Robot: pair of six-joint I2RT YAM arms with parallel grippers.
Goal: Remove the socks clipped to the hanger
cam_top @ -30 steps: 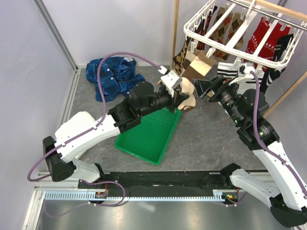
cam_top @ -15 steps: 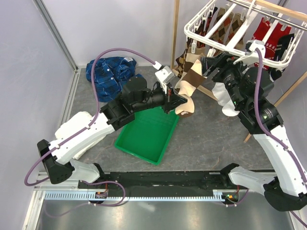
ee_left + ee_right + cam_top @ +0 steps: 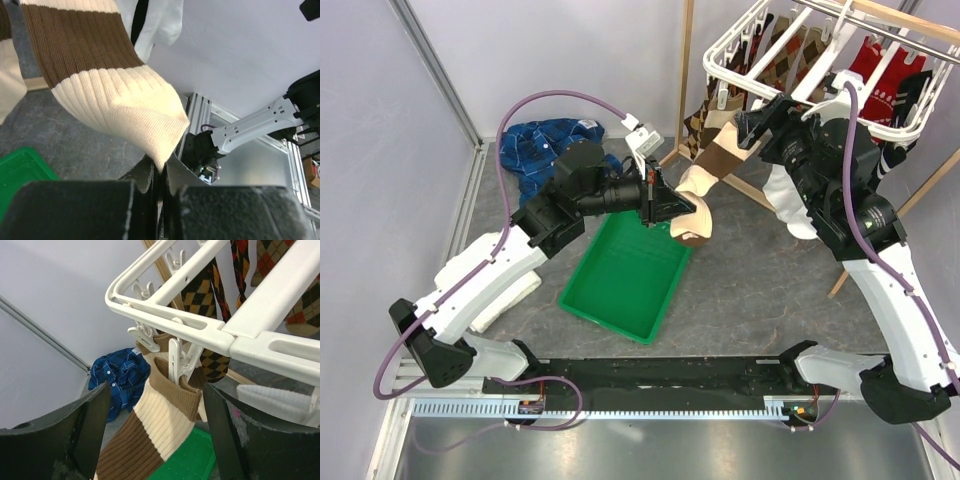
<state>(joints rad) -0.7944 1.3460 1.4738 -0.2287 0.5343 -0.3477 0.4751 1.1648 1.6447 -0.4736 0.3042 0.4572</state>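
1. The foot of the cream-and-brown ribbed sock (image 3: 100,85) is pinched by the closed left gripper (image 3: 160,182).
2. The right gripper (image 3: 156,390) is spread wide; between its fingers (image 3: 75,440), the cuff is seen clipped to the white plastic grid hanger (image 3: 200,325).

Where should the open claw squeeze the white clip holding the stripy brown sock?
Probably its top tabs, just under the hanger bar. The clip hangs upright with its lower end biting the sock cuff, so the right claw should come straight in, a finger each side.
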